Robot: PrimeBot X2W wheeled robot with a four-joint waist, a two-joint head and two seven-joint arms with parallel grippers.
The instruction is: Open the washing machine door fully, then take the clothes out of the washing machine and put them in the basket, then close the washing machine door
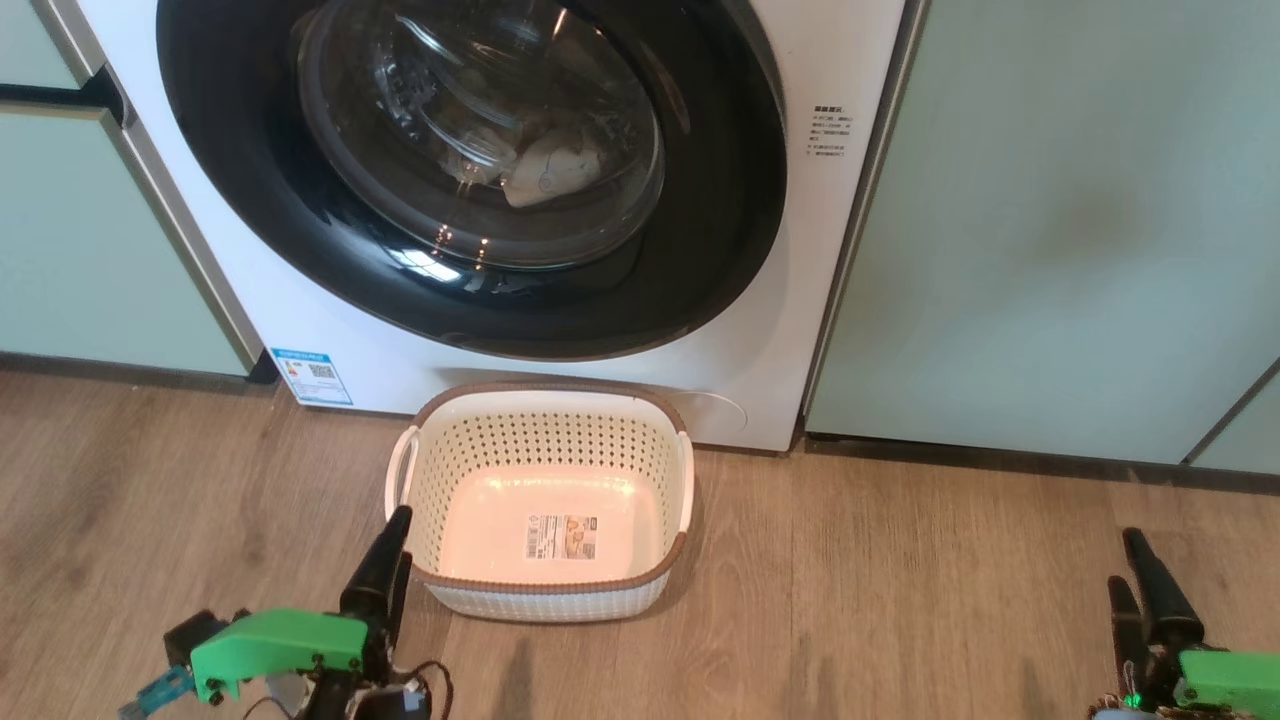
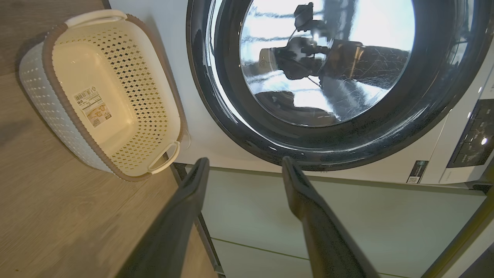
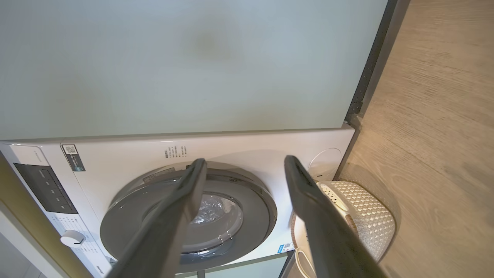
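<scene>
nothing done yet. washing machine door (image 1: 700, 250) not swung open; clothes (image 1: 550, 168) behind glass, inside washing machine (image 1: 835, 260). basket (image 1: 545, 392) empty, at door's 6 o'clock. left gripper (image 1: 398, 525) at 7, right gripper (image 1: 1123, 560) at 4, both spread wide, empty. all three steps left.

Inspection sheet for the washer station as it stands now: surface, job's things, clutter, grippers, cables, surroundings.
Surface: wooden floor, bare around the basket.
Job's things: washing machine door shut on the washing machine; clothes seen as a pale bundle through the glass, inside the drum; basket empty, upright on the floor just in front of the washer.
Clutter: nothing seen.
Grippers: left gripper open, empty, near the basket's left side; right gripper open, empty, off to the right.
Cables: thin dark wires looped at the left wrist.
Surroundings: pale green cabinet panels on both sides of the washer.
</scene>
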